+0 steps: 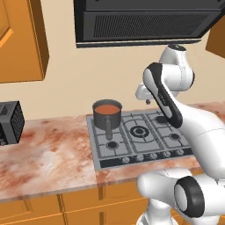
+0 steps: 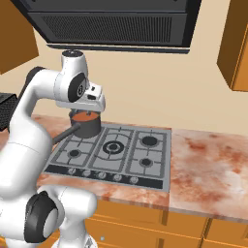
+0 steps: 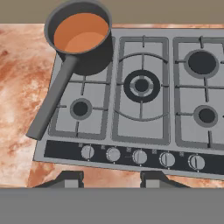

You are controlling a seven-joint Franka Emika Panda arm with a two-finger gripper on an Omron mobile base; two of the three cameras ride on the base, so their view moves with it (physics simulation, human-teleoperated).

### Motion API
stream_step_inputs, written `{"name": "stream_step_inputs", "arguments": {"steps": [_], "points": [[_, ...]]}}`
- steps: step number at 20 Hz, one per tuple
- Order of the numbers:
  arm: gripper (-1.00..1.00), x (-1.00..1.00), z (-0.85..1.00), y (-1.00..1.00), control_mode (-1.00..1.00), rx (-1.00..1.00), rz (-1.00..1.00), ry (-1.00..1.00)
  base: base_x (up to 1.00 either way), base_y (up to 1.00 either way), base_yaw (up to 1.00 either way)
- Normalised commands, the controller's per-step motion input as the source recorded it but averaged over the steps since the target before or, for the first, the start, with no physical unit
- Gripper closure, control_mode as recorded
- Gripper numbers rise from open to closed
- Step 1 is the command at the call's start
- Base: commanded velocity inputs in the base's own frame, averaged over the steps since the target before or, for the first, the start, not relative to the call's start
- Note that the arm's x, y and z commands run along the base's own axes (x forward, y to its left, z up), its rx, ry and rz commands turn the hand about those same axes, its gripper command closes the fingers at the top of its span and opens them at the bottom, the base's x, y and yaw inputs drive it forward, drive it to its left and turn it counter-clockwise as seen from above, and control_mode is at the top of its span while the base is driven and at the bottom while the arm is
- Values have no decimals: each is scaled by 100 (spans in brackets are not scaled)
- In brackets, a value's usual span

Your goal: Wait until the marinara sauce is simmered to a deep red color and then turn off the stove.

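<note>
- The fingers (image 3: 111, 179) are spread wide apart, gripping nothing, held in the air above the near edge of the stove (image 3: 144, 140).
- Just beyond them runs the row of knobs (image 3: 141, 157).
- Far ahead, to their left — the marinara sauce (image 3: 81, 32), orange-red, in a dark saucepan (image 3: 94, 59) on the back-left burner.
- The saucepan's handle (image 3: 52, 99) points to the near left, over the marbled table (image 3: 17, 87).

Orange-red marinara sauce (image 3: 81, 31), dark grey saucepan (image 3: 89, 59), grey stove (image 3: 142, 94), seemingly mottled reddish counter (image 3: 22, 83).
</note>
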Motion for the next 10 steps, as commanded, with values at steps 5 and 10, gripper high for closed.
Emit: {"name": "stream_step_inputs", "arguments": {"steps": [5, 10], "points": [[-100, -45, 0, 26, -100, -2, 6, -9, 0, 0, 0], [-100, 0, 0, 0, -100, 0, 0, 0, 0, 0, 0]]}}
